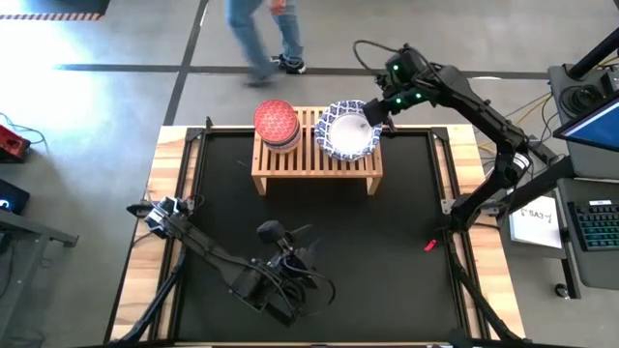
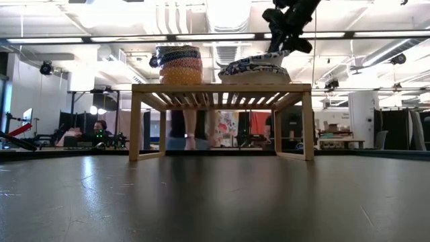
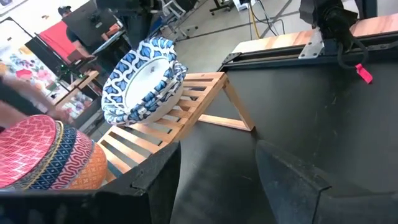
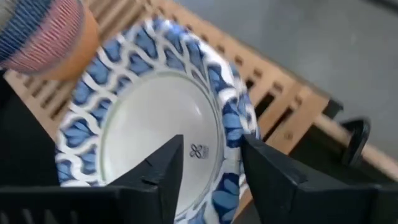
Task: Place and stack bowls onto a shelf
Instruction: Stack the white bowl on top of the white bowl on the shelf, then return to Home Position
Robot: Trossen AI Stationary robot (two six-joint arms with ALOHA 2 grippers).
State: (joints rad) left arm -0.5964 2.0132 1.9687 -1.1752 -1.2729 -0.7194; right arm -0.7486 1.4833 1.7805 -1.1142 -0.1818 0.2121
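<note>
The right fingers (image 1: pixel 379 116) stand narrowly parted over the far right edge of the stack of white bowls (image 1: pixel 348 130), which sits on the right half of the shelf (image 1: pixel 290 159). In the right wrist view the rim of the top bowl (image 4: pixel 233 118) runs through the gap between the two fingers (image 4: pixel 158 171), with the bowl's white floor beside one and the patterned lip beside the other. Whether the fingers touch the rim or stand just clear of it cannot be told.

The stack of small bowls (image 1: pixel 276 124), red on top, sits on the left half of the shelf, beside the white stack and well away from the right fingers. The left fingers (image 3: pixel 155 180) are spread wide and empty, held high over the near part of the bench (image 1: pixel 387 222), far from the shelf.

Risks, as judged:
- If a finger is against the rim, lifting away could tip or drag the top bowl.
- In the left wrist view the white stack appears to overhang the shelf's edge; a sideways nudge could send it off.
- A pull towards the small bowls could knock that stack.
- No bowls show on the bench, so the work appears nearly complete.
</note>
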